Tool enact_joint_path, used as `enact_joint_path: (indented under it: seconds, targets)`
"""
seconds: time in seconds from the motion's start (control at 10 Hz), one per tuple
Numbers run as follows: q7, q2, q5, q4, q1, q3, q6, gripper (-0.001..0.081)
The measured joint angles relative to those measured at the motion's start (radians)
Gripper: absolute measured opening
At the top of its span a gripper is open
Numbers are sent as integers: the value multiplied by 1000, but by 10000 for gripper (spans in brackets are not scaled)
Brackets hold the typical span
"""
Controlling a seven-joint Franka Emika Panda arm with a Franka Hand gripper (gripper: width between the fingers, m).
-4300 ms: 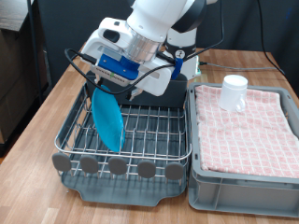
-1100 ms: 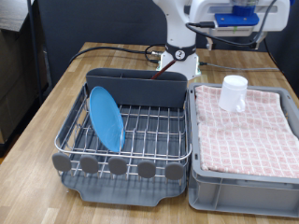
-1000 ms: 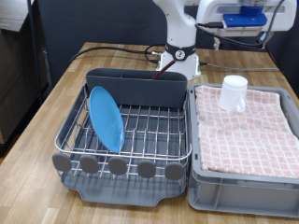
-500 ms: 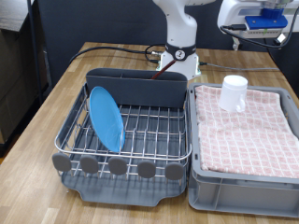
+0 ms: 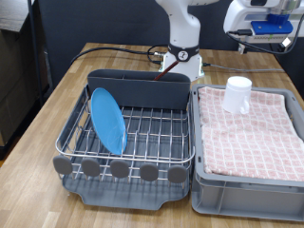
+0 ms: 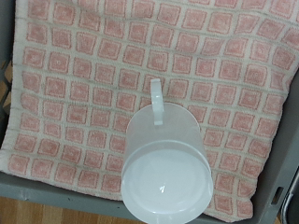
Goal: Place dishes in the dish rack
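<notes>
The blue plate [image 5: 107,119] stands on edge in the wire dish rack [image 5: 126,153], at the side towards the exterior view's left. The white cup [image 5: 237,93] sits upside down on the pink checked cloth [image 5: 256,133]. The wrist view looks straight down on the cup [image 6: 165,168], handle included, with no fingers showing. My gripper [image 5: 264,23] hangs high at the exterior view's top right, above and beyond the cup, and nothing shows between its fingers. The wooden utensil's handle sticks out of the grey caddy.
The grey utensil caddy [image 5: 138,89] stands at the rack's far side. The grey crate [image 5: 247,198] holds the cloth [image 6: 84,93], to the right of the rack. The robot base [image 5: 183,43] and its cables lie behind on the wooden table [image 5: 43,128].
The gripper let go of the blue plate, which now stands alone in the rack. The arm has risen and drifted towards the exterior view's right, to above the cup.
</notes>
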Motion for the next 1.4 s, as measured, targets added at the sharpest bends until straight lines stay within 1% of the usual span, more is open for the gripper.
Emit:
enact_joint_path:
  seconds: [0.2, 0.4, 0.8, 1.1, 1.3, 1.4]
  targets:
    - [0, 0, 0, -21, 0, 6, 4, 803]
    - [2, 0, 0, -46, 0, 11, 32, 803]
    - [23, 10, 3, -73, 0, 18, 45, 803]
    - [21, 63, 14, -68, 0, 18, 33, 803]
    - [-40, 120, 55, -48, 0, 18, 65, 803]
    - [-32, 120, 50, -48, 0, 18, 62, 803]
